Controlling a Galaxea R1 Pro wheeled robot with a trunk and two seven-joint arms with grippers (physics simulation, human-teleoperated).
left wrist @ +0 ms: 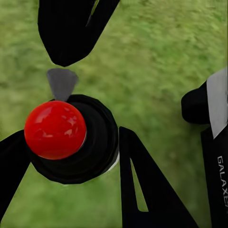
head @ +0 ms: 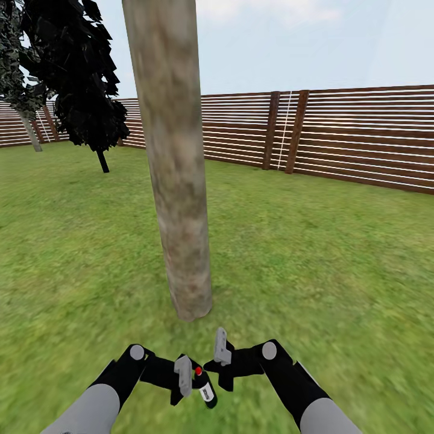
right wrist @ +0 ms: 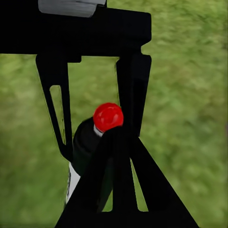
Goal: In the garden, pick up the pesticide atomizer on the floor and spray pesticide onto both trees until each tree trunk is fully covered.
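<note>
A thick tree trunk [head: 178, 199] of mottled beige-grey bark rises from the lawn [head: 313, 259] straight ahead, its foot just beyond my hands. I make out no white specks of pesticide on it. My left gripper [head: 196, 386] is shut on the pesticide atomizer [head: 205, 390], a small black bottle with a red cap. The left wrist view looks down on that red cap [left wrist: 55, 129] between the fingers [left wrist: 142, 190]. My right gripper [head: 226, 381] hangs shut beside the bottle; in the right wrist view its joined tips [right wrist: 118, 135] sit just in front of the atomizer [right wrist: 108, 116].
A brown slatted fence [head: 361, 138] rings the grass at the back and right. A dark-leaved tree [head: 84, 78] stands at the back left. Further left near the fence is a thin, pale, leaning trunk [head: 30, 132]. Grass stretches on both sides of the near trunk.
</note>
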